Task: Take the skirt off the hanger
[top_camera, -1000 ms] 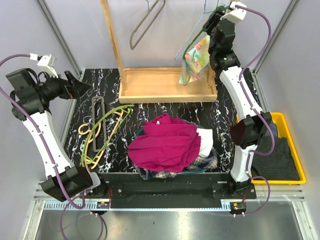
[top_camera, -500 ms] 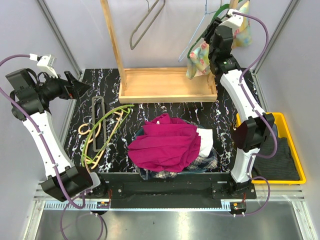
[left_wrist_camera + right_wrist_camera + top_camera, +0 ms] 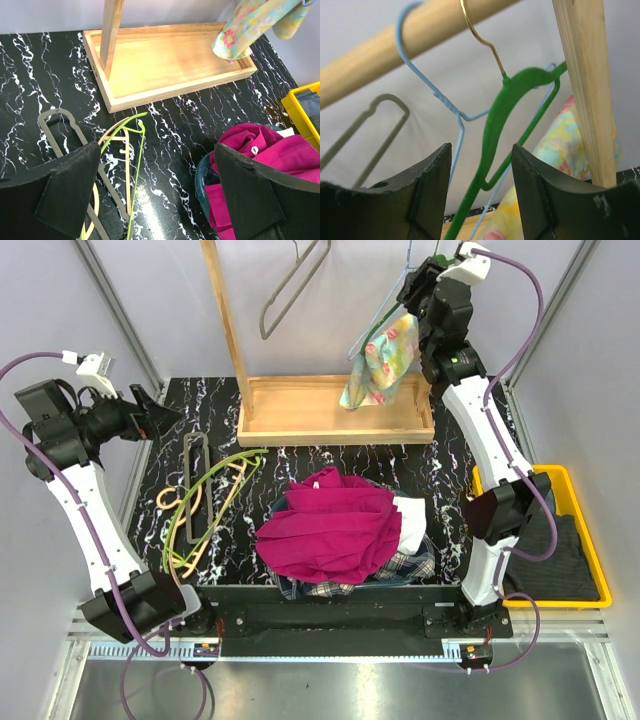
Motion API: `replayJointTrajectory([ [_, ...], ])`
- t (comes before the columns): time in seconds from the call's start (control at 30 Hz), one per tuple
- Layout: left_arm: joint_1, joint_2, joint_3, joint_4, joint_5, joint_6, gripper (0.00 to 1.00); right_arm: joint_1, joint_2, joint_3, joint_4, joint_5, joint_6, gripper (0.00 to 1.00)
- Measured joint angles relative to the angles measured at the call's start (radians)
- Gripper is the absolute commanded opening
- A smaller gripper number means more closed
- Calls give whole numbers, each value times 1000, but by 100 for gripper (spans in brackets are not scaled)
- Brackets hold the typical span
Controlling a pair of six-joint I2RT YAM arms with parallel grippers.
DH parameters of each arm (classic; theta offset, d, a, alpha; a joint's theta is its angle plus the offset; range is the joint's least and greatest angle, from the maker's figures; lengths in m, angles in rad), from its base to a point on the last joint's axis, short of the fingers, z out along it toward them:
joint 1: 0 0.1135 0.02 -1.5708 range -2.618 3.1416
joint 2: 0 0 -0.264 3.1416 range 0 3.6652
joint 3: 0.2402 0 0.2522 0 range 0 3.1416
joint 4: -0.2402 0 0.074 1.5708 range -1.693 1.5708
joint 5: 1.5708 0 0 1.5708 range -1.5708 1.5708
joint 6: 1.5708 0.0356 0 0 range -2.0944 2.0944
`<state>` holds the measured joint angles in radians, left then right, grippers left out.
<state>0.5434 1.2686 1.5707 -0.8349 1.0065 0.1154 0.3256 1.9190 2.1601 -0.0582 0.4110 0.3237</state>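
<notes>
The skirt [image 3: 383,358] is floral yellow, teal and pink cloth. It hangs from a green hanger [image 3: 384,317] on the wooden rack's rod at the back right. In the right wrist view the green hanger [image 3: 496,130] hooks over the rod [image 3: 420,35], with the skirt [image 3: 560,150] behind it. My right gripper [image 3: 481,195] is open, and the hanger's neck runs between its jaws without being clamped. It is high up at the rod [image 3: 415,285]. My left gripper [image 3: 155,195] is open and empty, held above the table's left side [image 3: 150,408]. Its view shows the skirt [image 3: 250,22] too.
A blue wire hanger [image 3: 455,107] and a grey hanger [image 3: 290,285] also hang on the rod. The rack's wooden base tray [image 3: 335,410] sits below. Several loose hangers [image 3: 205,500] lie at left. A basket piled with magenta clothes [image 3: 335,525] stands in front. A yellow bin [image 3: 590,540] is at right.
The skirt and green hanger swung right behind my right arm, then back left to hang over the tray. My right wrist shifted slightly at the rod. The left arm has not moved.
</notes>
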Motion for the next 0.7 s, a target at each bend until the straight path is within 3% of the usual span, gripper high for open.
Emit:
replayJointTrajectory([
  [0.23, 0, 0, -27, -2, 0, 1, 99, 3, 28, 106, -41, -11, 14, 60],
  [0.7, 6, -12, -53, -2, -1, 26, 99, 3, 40, 81, -150, 22, 33, 54],
])
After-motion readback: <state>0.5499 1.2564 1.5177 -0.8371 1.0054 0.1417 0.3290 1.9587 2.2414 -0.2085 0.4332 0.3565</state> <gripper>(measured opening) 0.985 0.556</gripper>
